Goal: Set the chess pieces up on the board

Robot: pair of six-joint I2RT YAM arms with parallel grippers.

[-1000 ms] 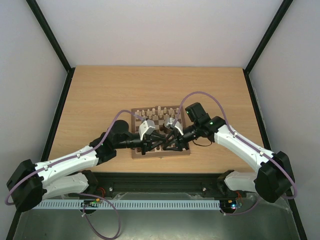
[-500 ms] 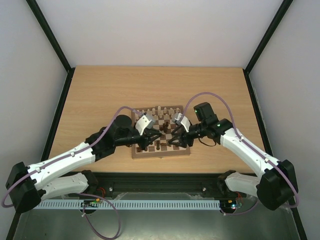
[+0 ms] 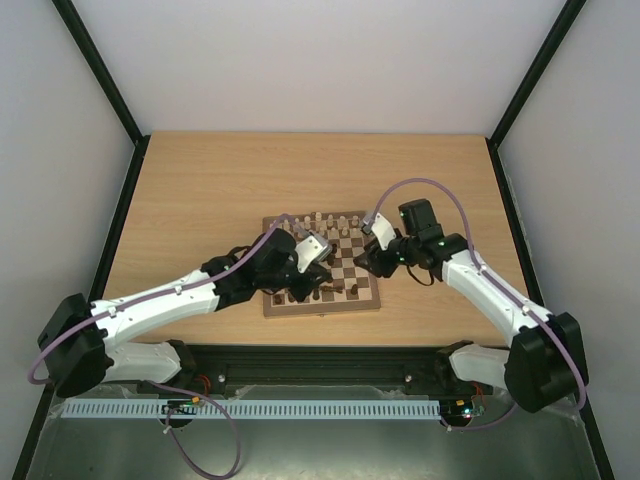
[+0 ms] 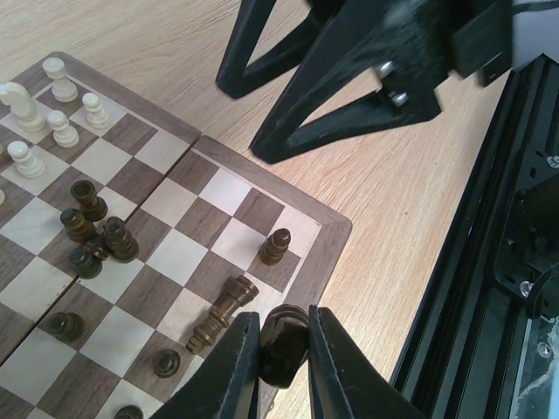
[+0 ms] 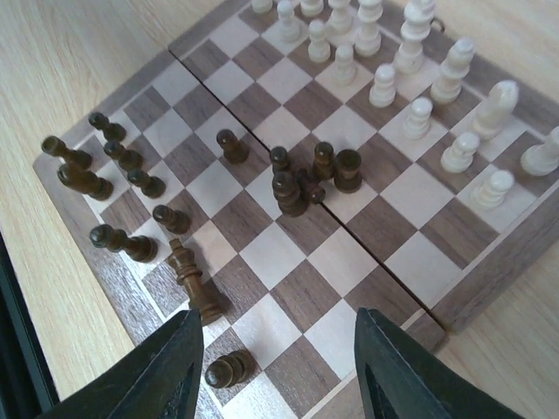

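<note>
At the left wrist view's bottom edge, the left gripper (image 4: 284,353) clamped a dark piece (image 4: 281,336), likely to be stood upright on the board (image 4: 336,234) next; the right gripper (image 5: 278,349) hung agape, empty.

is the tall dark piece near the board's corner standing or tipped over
Tipped: the tall dark piece lies on its side on the board, unlike the upright piece beside it.

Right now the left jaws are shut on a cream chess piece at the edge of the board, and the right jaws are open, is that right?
Not quite: the left wrist view shows the piece in the left jaws is dark brown, not cream. The rest holds: it is at the edge of the board, and the right jaws are open.
</note>
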